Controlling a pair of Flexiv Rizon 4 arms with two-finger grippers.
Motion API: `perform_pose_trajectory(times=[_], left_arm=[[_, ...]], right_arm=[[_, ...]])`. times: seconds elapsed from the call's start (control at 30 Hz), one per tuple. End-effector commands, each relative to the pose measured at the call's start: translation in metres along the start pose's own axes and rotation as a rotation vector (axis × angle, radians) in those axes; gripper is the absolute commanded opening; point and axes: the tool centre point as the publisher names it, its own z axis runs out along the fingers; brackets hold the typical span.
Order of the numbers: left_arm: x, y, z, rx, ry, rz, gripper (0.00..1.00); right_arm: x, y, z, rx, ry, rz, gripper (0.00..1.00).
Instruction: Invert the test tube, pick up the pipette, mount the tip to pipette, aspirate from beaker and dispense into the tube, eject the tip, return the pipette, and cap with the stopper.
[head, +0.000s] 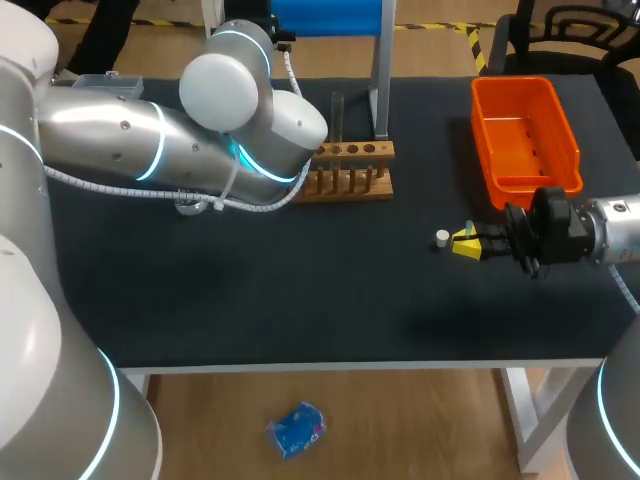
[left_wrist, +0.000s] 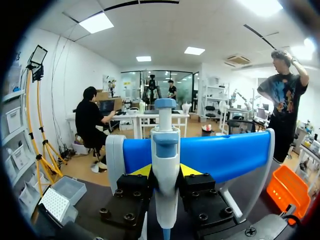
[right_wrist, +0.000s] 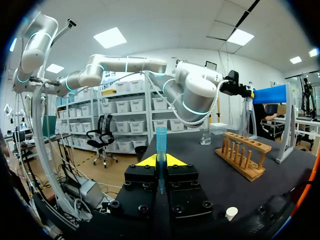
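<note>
In the left wrist view a white and blue pipette (left_wrist: 165, 165) stands upright between the fingers of my left gripper (left_wrist: 165, 172), which is shut on its body. The blue pipette stand (left_wrist: 225, 155) is right behind it. In the head view my left arm (head: 200, 130) reaches to the table's back and hides that gripper. My right gripper (right_wrist: 161, 161) is shut on a clear bluish pipette tip (right_wrist: 161, 142), held upright. It hovers at the right of the table (head: 468, 243), with a small white stopper (head: 442, 238) just beside its tips. A glass beaker (right_wrist: 205, 137) stands beyond.
A wooden tube rack (head: 350, 170) sits at the back middle, next to the blue stand's post (head: 380, 90). An orange bin (head: 525, 135) lies at the back right. A white tip box (left_wrist: 55, 205) and a clear tray (left_wrist: 70, 189) lie beside the left gripper.
</note>
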Motion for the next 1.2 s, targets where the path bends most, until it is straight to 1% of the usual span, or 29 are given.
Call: perform_pose_trajectory(times=[0.03,0.37,0.63,0.73,0.8,0.87,0.93,0.97,1.03,1.07,1.13,1.17,1.2], left_arm=[[0.001,-0.008,-0.004,-0.002,-0.005,0.006,0.0],[0.001,-0.028,-0.013,0.03,-0.013,0.019,0.0],[0.002,-0.037,-0.019,0.043,-0.011,0.026,0.0],[0.003,-0.039,-0.027,0.051,-0.002,0.031,0.0],[0.004,-0.04,-0.035,0.047,0.04,0.035,0.0],[0.006,-0.04,-0.046,0.041,0.098,0.047,0.0],[0.007,-0.041,-0.058,0.029,0.147,0.053,0.0],[0.008,-0.041,-0.065,0.026,0.187,0.051,0.0],[0.01,-0.043,-0.082,0.024,0.223,0.071,0.0],[0.011,-0.044,-0.092,0.023,0.27,0.075,0.0],[0.013,-0.045,-0.109,0.026,0.335,0.074,0.0],[0.015,-0.046,-0.121,0.03,0.387,0.076,0.0],[0.016,-0.046,-0.129,0.029,0.412,0.078,0.0]], right_arm=[[0.001,0.001,0.0,0.002,-0.001,-0.001,0.0],[0.001,0.001,0.0,0.002,-0.001,-0.001,0.0],[0.001,0.001,0.0,0.002,-0.001,-0.001,0.0],[0.001,0.001,0.0,0.002,-0.001,-0.001,0.0],[0.001,0.001,0.0,0.002,-0.001,-0.001,0.0],[0.001,0.001,0.0,0.002,-0.001,-0.001,0.0],[0.001,0.001,0.0,0.002,-0.001,-0.001,0.0],[0.001,0.001,0.0,0.002,-0.001,-0.001,0.0],[0.001,0.001,0.0,0.002,-0.001,-0.001,0.0],[0.001,0.001,0.0,0.002,-0.001,-0.001,0.0],[0.001,0.001,0.0,0.002,-0.001,-0.001,0.0],[0.001,0.001,0.0,0.002,-0.001,-0.001,0.0],[0.001,0.001,0.0,0.002,-0.001,-0.001,0.0]])
